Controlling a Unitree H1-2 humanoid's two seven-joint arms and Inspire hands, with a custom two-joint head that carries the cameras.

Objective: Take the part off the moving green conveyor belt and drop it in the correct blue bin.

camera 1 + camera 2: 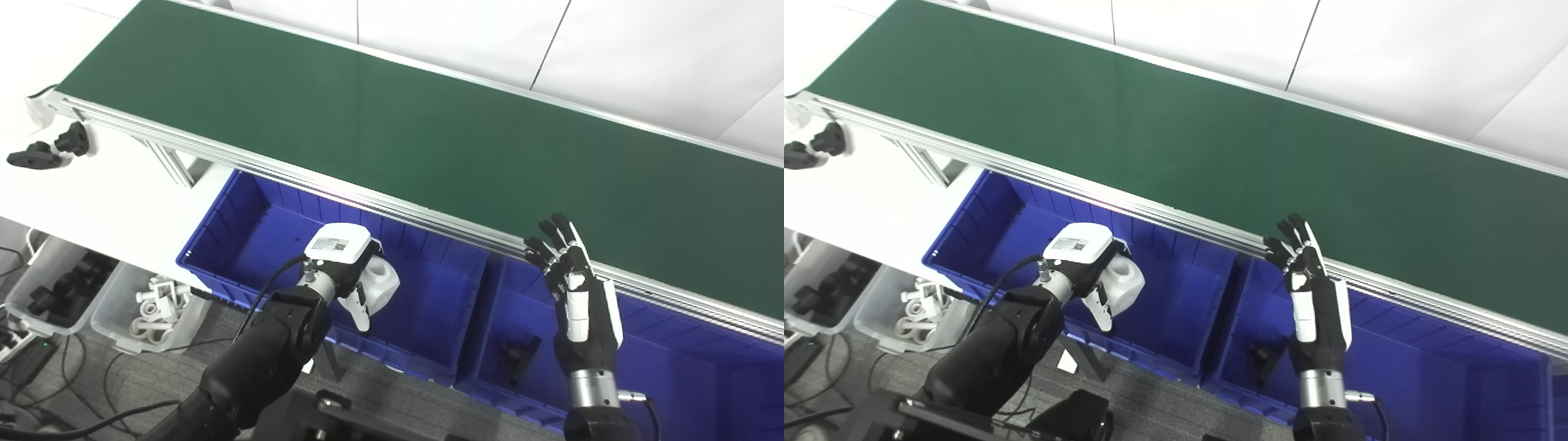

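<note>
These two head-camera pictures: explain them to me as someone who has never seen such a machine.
Both pictures come from two cameras side by side on a humanoid robot's head, looking down at its own arms. The long green conveyor belt runs across, with nothing on it here. Below it stand blue bins. The left hand holds a white part over the left blue bin. The right hand holds nothing, its fingers spread, above the right blue bin, where a black part lies. Clear tubs at lower left hold more black and white parts.
</note>
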